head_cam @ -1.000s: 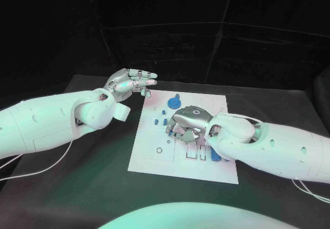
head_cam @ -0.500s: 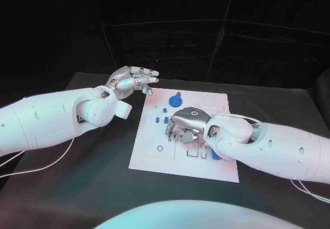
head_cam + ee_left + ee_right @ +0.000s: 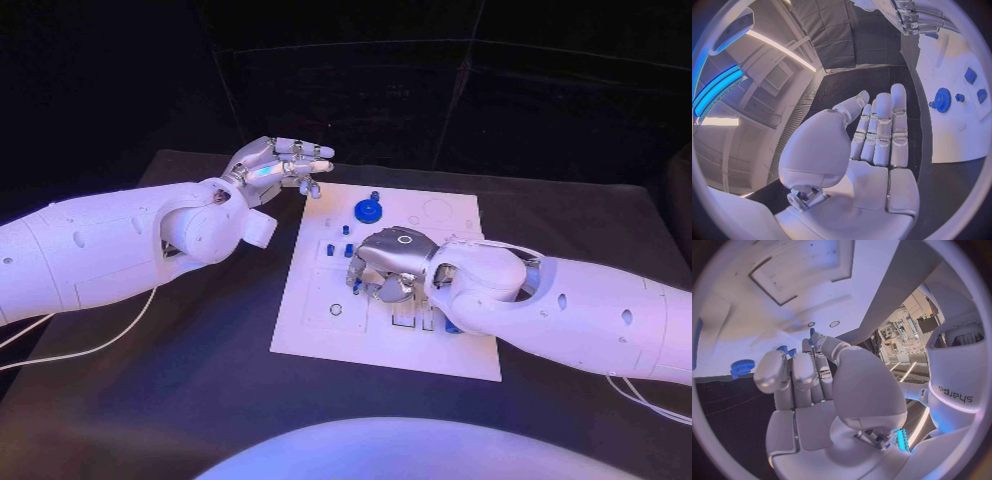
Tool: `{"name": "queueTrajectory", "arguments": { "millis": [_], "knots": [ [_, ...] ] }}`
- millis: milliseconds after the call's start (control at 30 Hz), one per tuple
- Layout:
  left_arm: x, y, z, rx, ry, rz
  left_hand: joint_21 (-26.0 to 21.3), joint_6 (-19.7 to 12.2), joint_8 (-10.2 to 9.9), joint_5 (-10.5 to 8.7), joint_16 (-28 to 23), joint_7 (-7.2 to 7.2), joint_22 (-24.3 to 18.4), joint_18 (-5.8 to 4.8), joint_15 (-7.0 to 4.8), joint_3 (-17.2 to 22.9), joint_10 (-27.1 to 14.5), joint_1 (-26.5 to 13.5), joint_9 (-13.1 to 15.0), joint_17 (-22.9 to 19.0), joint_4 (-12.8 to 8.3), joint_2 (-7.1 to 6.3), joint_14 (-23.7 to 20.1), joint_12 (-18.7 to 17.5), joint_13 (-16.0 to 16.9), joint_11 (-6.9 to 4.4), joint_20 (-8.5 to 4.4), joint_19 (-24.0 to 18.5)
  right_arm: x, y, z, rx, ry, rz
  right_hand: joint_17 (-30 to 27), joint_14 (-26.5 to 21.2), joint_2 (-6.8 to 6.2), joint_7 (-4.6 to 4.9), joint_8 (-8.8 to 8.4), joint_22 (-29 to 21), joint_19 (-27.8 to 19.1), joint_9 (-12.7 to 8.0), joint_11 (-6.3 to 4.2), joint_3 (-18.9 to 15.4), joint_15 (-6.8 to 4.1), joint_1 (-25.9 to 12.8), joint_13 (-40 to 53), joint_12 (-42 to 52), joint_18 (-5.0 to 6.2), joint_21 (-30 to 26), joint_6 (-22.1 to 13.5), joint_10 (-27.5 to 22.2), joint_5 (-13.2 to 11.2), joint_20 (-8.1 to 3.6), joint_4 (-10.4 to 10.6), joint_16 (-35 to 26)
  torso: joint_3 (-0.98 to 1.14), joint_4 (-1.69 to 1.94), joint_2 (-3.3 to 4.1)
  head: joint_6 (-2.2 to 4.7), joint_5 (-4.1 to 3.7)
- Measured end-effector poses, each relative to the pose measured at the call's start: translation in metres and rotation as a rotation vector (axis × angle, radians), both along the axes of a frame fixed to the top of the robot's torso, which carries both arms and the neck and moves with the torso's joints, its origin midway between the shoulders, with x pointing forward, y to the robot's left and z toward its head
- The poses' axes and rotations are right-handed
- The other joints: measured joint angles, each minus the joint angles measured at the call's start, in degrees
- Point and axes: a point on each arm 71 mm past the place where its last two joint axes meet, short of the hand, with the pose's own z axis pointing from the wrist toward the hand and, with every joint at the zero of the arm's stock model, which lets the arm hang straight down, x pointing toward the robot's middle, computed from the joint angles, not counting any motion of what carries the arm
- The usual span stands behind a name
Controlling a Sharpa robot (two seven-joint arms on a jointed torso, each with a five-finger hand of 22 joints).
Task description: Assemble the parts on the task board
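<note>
The white task board (image 3: 325, 335) lies in the middle of the black table. A blue gear (image 3: 369, 211) and a small blue peg (image 3: 374, 194) stand at its far side, and small blue parts (image 3: 338, 250) sit left of centre. My right hand (image 3: 389, 262) hovers over the board's middle with its fingers curled down. In the right wrist view it pinches a thin blue part (image 3: 812, 332) at its fingertips (image 3: 820, 342). My left hand (image 3: 281, 165) is raised beside the board's far left corner, fingers straight and apart, holding nothing (image 3: 873, 135).
More blue parts (image 3: 453, 326) lie on the board near my right forearm. The left wrist view shows the board (image 3: 961, 130) with the gear (image 3: 943, 99). Bare black table (image 3: 188, 370) surrounds the board. A thin cable (image 3: 87, 350) trails on the left.
</note>
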Motion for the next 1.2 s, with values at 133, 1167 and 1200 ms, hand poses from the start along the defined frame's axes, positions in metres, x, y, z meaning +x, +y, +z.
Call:
{"name": "queueTrajectory", "arguments": {
  "millis": [133, 1167, 1200],
  "knots": [
    [0.0, -0.0001, 0.0, 0.0, 0.0, -0.001, 0.0, 0.0, 0.0, 0.0, 0.0, 0.0, 0.0, 0.0, 0.0, 0.0, 0.0, 0.0, 0.0, 0.0, 0.0, 0.0, 0.0, 0.0, 0.0, 0.0, 0.0, 0.0, -0.0001, 0.0004, -0.0012, -0.008, 0.002, 0.002, 0.0, 0.0, 0.0, 0.0, 0.0, 0.0, 0.0, 0.0, 0.0, 0.0, 0.0, 0.0, 0.01, -0.01, 0.0, 0.0, 0.0, 0.0, -0.01, 0.0, 0.0, 0.0, 0.0, 0.0, 0.0, -0.08, 0.02],
    [0.0007, -0.0001, -0.0004, 0.001, 0.003, -0.002, 0.0, 0.0, 0.0, 0.0, 0.0, 0.0, -0.08, 0.0, 0.21, -0.16, 0.0, 0.0, 0.0, -0.11, -0.16, 0.0, -0.21, 0.38, 0.03, 0.0, 0.0, 0.0, -0.0017, 0.0041, -0.0064, -0.047, 0.003, 0.016, -0.01, 0.0, -0.02, 0.0, 0.0, 0.11, 0.0, 0.01, 0.0, -0.01, 0.0, -0.02, 0.03, -0.08, 0.0, 0.26, 0.0, 0.0, 0.02, 0.0, 0.01, 0.0, -0.01, 0.0, -0.02, -0.54, 0.0],
    [0.0007, -0.0001, -0.0004, 0.001, 0.003, -0.002, 0.0, 0.0, 0.0, 0.0, 0.0, 0.0, -0.09, 0.0, 0.21, -0.16, 0.0, 0.0, 0.0, -0.11, -0.16, 0.0, -0.21, 0.38, 0.03, 0.0, 0.0, 0.0, -0.0018, 0.0041, -0.0065, -0.047, 0.003, 0.016, -0.02, 0.0, -0.02, 0.0, 0.0, 0.11, 0.0, 0.01, 0.0, -0.01, 0.0, -0.02, 0.04, -0.07, 0.0, 0.26, 0.0, 0.0, 0.03, 0.0, 0.01, 0.0, -0.01, 0.0, -0.02, -0.55, 0.01]
  ]
}}
